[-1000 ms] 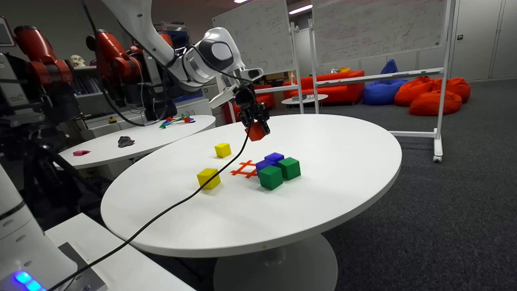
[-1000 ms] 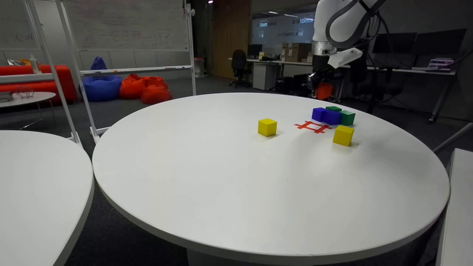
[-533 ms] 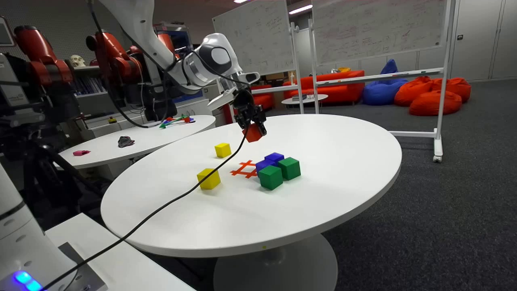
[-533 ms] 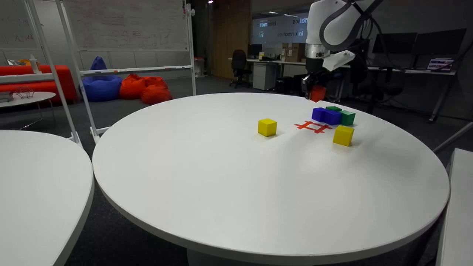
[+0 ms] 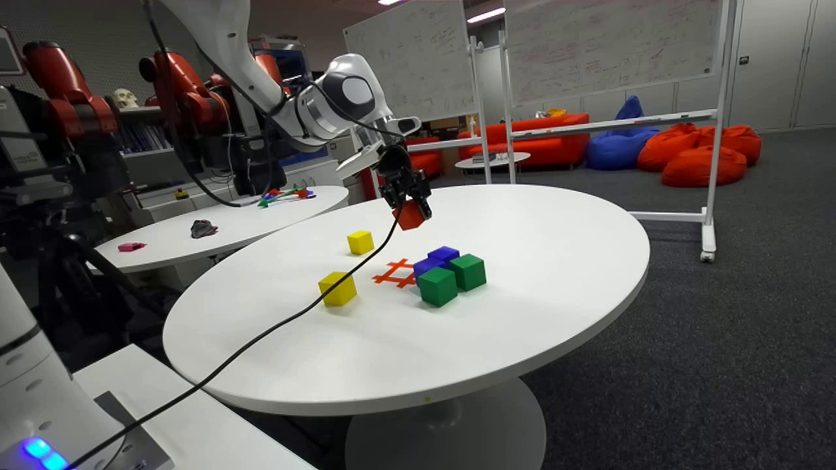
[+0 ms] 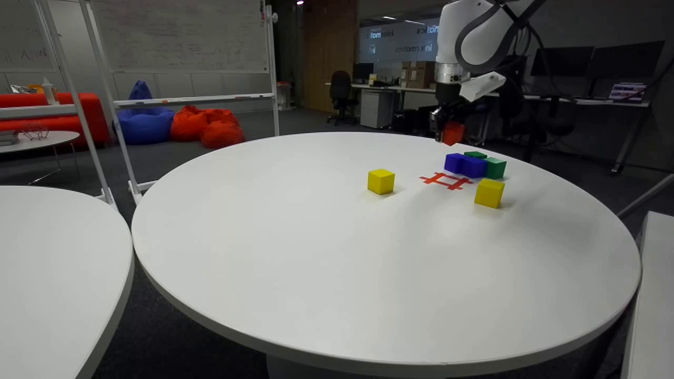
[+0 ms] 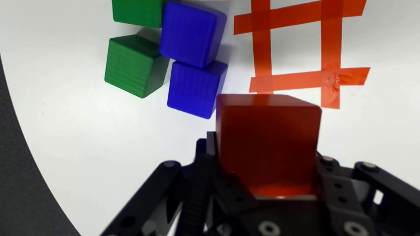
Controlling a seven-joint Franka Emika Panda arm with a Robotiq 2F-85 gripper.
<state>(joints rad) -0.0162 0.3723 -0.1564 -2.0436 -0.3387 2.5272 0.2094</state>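
My gripper (image 7: 265, 150) is shut on a red cube (image 7: 269, 144), a finger against each side of it. In both exterior views the red cube (image 5: 409, 216) (image 6: 453, 133) hangs above the white round table (image 5: 555, 228). In the wrist view, two blue cubes (image 7: 187, 36) (image 7: 195, 90) stand close together, just beyond the held cube to the left. Beside them are two green cubes (image 7: 129, 65) (image 7: 139, 11). A crossed outline of red tape (image 7: 295, 80) lies to their right, partly hidden by the red cube. Two yellow cubes (image 6: 381, 181) (image 6: 489, 193) sit apart on the table.
A black cable (image 5: 287, 323) runs from the arm across an exterior view, in front of a yellow cube. Another white table (image 6: 58, 263) stands alongside. Whiteboards on wheeled frames (image 5: 614, 46) and red robot arms (image 5: 189, 98) are in the background.
Over the earlier half second the arm shifted a little to the left in both exterior views and slightly downward, carrying the red cube. Since then it has held still. The table cubes have not moved.
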